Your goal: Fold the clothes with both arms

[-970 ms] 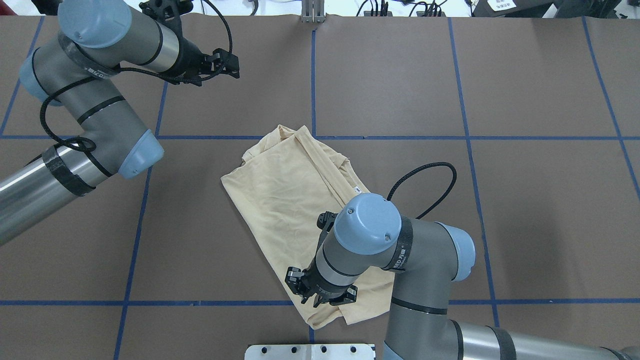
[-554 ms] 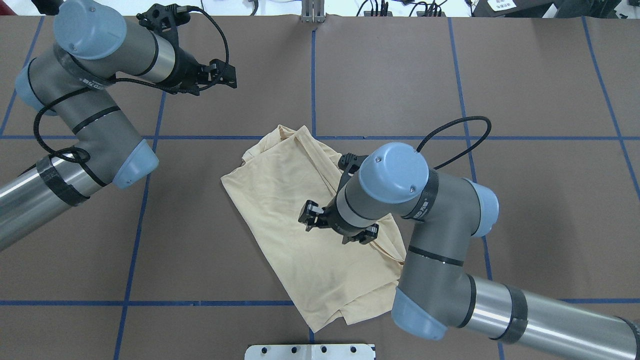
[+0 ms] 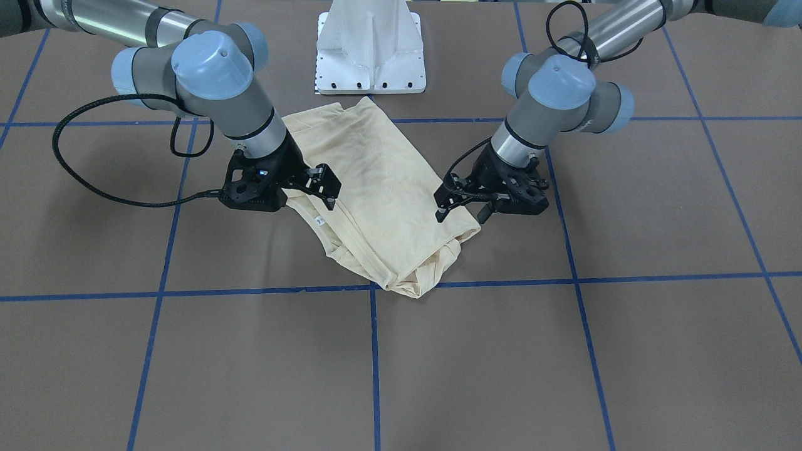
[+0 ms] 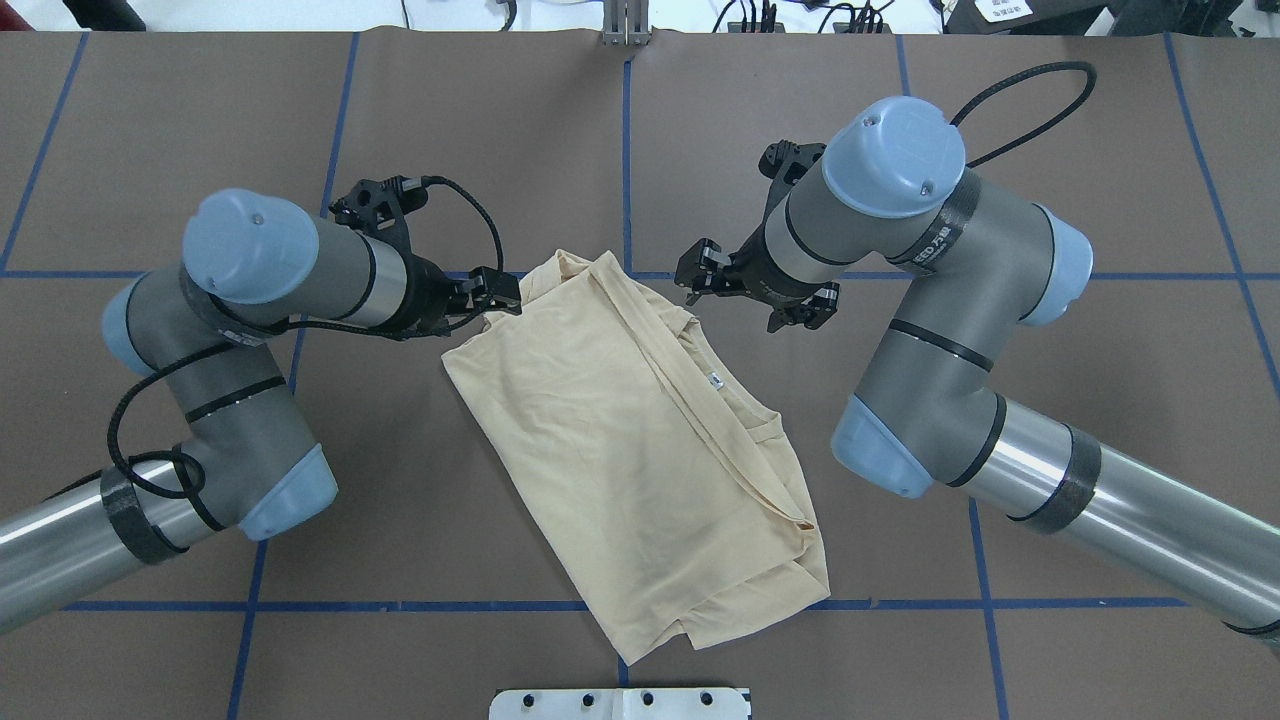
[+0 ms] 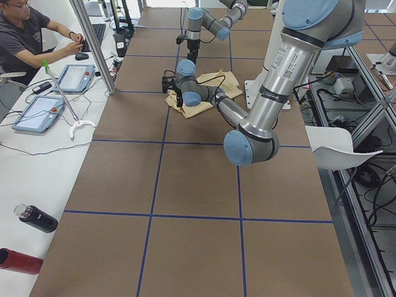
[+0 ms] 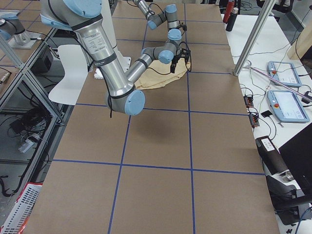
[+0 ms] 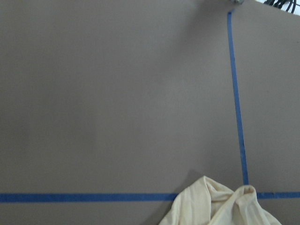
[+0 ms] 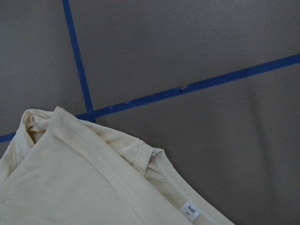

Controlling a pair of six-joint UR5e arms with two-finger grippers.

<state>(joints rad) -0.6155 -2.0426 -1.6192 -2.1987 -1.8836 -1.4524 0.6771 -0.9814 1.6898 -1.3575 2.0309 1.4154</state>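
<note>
Left tool [image 3: 462,210], right tool [image 4: 748,290] swung in to T-shirt [image 4: 600,430] far end | both wide, empty

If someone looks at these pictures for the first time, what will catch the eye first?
A pale yellow shirt lies folded and slanted in the middle of the brown table, which is marked with blue tape lines. The left gripper and the right gripper reach in from opposite sides to the shirt's far end. Both look open and do not seem to hold the cloth.
</note>
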